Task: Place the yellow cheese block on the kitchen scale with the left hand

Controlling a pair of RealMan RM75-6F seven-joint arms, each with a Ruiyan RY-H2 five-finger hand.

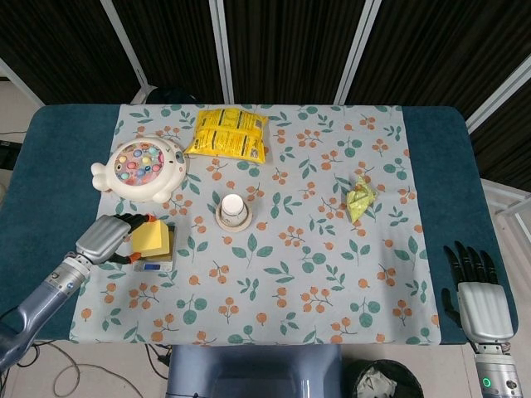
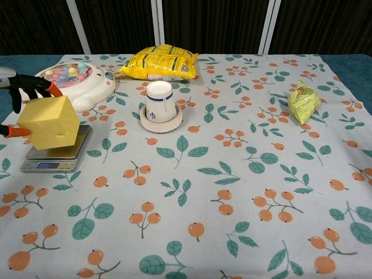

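Note:
The yellow cheese block [image 2: 49, 122] [image 1: 149, 238] sits on, or just above, the platform of the silver kitchen scale [image 2: 57, 156] [image 1: 156, 264] at the table's left side. My left hand [image 1: 112, 237] [image 2: 23, 87] holds the block from its left, with black, orange-tipped fingers on its top and side. Whether the block's underside touches the platform I cannot tell. My right hand [image 1: 474, 282] hovers over the table's right front edge, fingers extended, holding nothing.
A round fishing-game toy [image 1: 139, 168] stands just behind the scale. A paper cup on a tape roll [image 1: 234, 211] is mid-table, a yellow snack bag [image 1: 227, 133] lies at the back, and a crumpled green wrapper [image 1: 359, 199] lies on the right.

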